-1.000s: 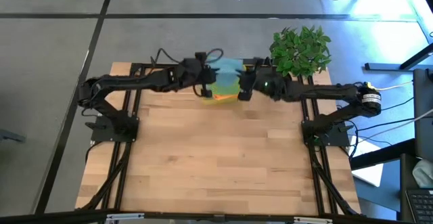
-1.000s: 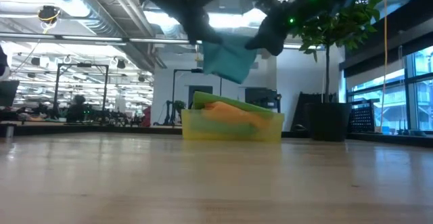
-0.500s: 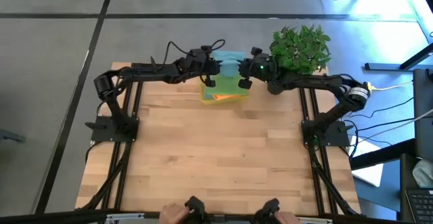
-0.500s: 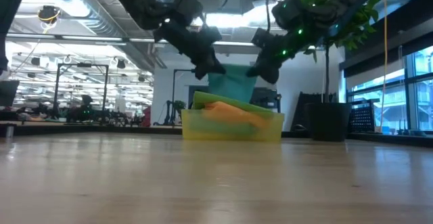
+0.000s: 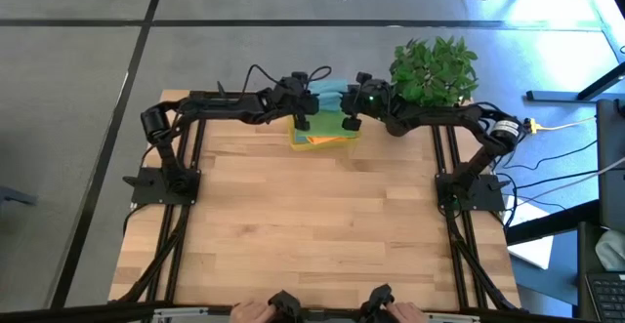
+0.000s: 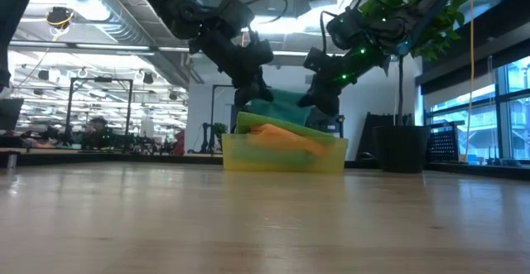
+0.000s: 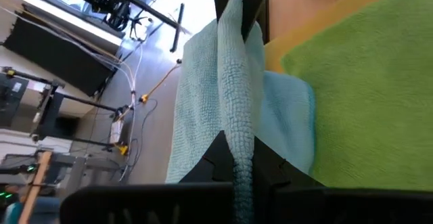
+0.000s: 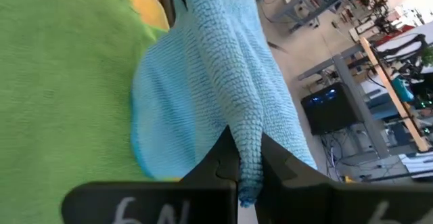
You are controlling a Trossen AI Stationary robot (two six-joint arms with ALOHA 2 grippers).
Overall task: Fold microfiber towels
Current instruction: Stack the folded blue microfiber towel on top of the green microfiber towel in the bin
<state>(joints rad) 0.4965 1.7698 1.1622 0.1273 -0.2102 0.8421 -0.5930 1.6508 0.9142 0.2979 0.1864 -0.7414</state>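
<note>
In the high view the teal-blue towel [image 5: 330, 97] is plainly visible between the two claws, and the yellow bin [image 5: 322, 140] beneath shows only a sliver at centre top. In the low view the bin's translucent wall [image 6: 286, 154] blurs its contents — green and orange cloth, edges unclear. At the high view's bottom edge, hands [image 5: 256, 310] are cut off. Both wrist views crop the towel's far corners; the background room is clear enough to make out stands and cables.

Pale characters resembling "6N" on the dark claw body [image 8: 145, 207] in the right wrist view, cut off at the frame edge, reading uncertain, no other legible text, label, brand or sign found
</note>
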